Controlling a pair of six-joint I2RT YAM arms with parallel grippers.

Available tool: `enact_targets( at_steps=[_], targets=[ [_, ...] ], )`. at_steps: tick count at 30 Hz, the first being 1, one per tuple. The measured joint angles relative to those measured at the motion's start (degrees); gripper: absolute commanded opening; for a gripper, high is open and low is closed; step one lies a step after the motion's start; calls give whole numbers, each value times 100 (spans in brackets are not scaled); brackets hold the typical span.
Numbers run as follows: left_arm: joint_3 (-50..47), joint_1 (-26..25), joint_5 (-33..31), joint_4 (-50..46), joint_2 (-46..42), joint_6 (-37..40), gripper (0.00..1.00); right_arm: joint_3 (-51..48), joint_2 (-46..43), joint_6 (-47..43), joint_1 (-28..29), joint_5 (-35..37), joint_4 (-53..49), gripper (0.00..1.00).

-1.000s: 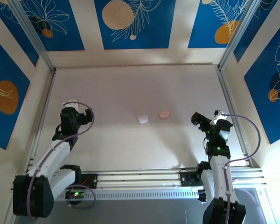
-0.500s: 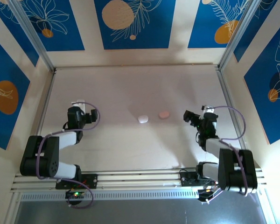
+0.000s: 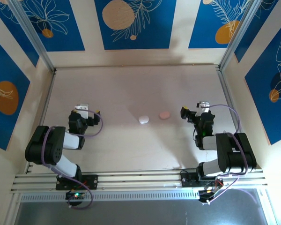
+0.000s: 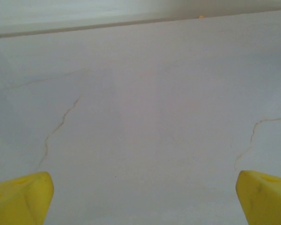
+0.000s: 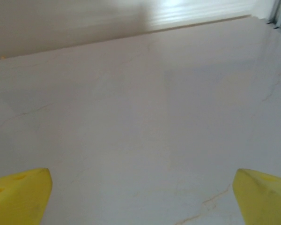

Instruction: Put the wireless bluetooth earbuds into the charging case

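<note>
Left gripper (image 4: 143,199) and right gripper (image 5: 141,197): jaws wide apart, nothing held. White case (image 3: 143,119) and pink case (image 3: 165,115) lie side by side on the table (image 3: 131,89), between them.

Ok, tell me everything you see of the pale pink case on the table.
The small pale pink pebble-shaped case is a rounded oval, smooth like plastic. It lies flat near the middle of the pale table, too small to show any seam. The white pebble-shaped case sits close on its left, apart from it. Only the table touches it.
</note>
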Motion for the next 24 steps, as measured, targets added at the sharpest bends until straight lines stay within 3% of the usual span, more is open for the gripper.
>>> enact_targets(
  at_steps=[8, 24],
  targets=[
    [313, -2, 0, -376, 0, 59, 100, 984, 199, -144, 37, -125, -909, 99],
    [313, -2, 0, -448, 0, 59, 100, 1016, 201, -184, 15, -127, -1248, 99]
  ],
)
